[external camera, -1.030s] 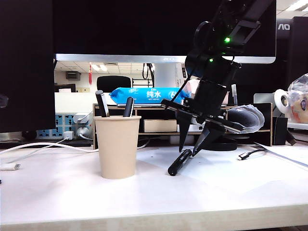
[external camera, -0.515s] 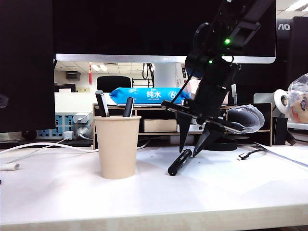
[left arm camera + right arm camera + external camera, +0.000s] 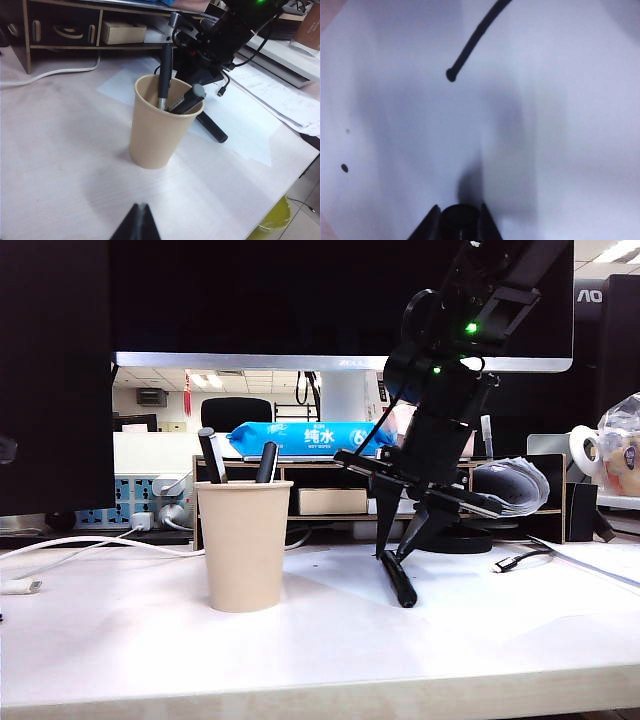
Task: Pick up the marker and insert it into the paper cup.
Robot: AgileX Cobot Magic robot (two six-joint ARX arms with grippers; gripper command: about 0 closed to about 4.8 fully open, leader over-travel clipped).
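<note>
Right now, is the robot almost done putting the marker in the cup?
Not yet. Two other pens already stand in the paper cup. The right gripper has closed on the black marker, whose lower end still rests on the table. Lifting, carrying and dropping it in remain. The left gripper waits shut, away from the cup.

Not much to read from my end. The blue pack (image 3: pixel 300 437) lying on top of the wooden shelf unit (image 3: pixel 330 502) at the back edge of the table has white Chinese print, looks like 纯水, plus a "6" further along it. At the top right corner of the exterior view, the dark monitor (image 3: pixel 600 300) shows the white letters "AO". The paper cup (image 3: pixel 244 544) is plain, no print. The sheets in the left wrist view are too blurry for me to read.
</note>
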